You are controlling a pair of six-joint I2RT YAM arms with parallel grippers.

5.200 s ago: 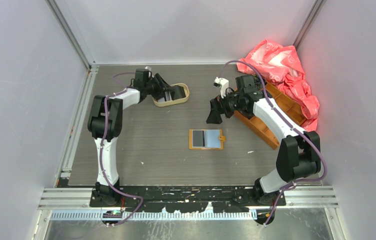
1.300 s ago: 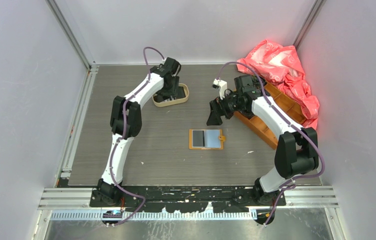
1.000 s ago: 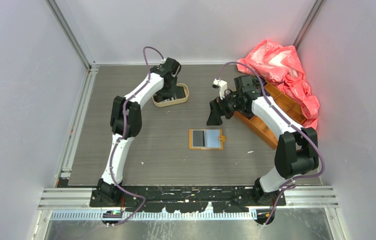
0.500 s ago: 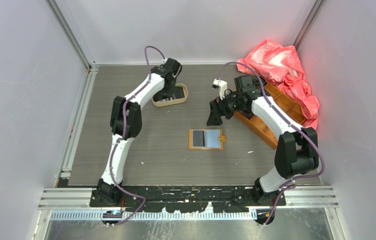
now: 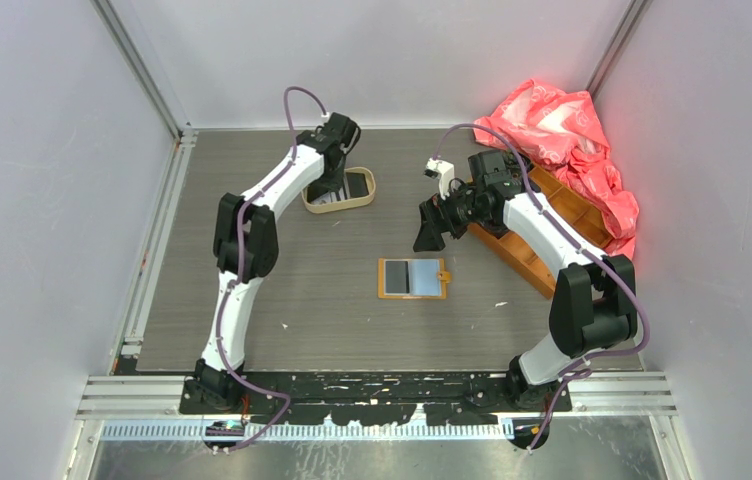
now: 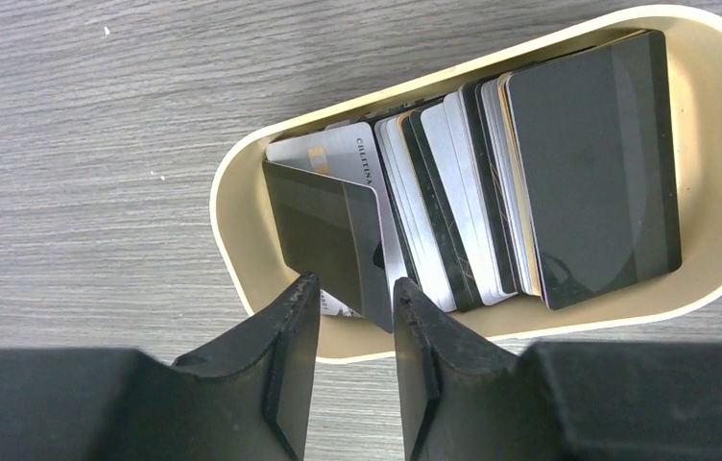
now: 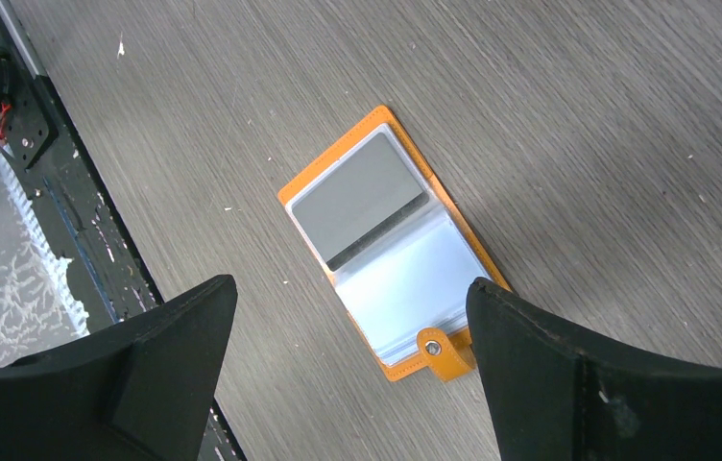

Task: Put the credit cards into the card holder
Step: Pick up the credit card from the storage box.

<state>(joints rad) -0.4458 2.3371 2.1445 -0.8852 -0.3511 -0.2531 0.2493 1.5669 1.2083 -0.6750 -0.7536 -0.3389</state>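
Where the table (image 5: 282, 270) is nearest the arm bases, it holds only scattered specks. Farther in, at mid-table, the card holder (image 5: 412, 278) lies open and flat, snap tab pointing right. One pocket shows grey with a dark stripe and the other a pale blue-white.

Just beyond it the right gripper (image 5: 430, 228) hangs above the table. Its jaws are spread wide and hold nothing, and in the wrist view the holder lies between them, well below. An orange box (image 5: 522, 255) sits to its right.

At the far left the left gripper (image 6: 355, 283) points down into a tan tray (image 6: 218, 202), where the cards (image 6: 472, 192) stand fanned on edge. Its jaws are drawn to a narrow gap. A black card (image 6: 324, 226) leans apart from the stack, its lower edge in that gap, with no clamp on it visible. A pink bag (image 5: 562, 130) fills the far right corner.
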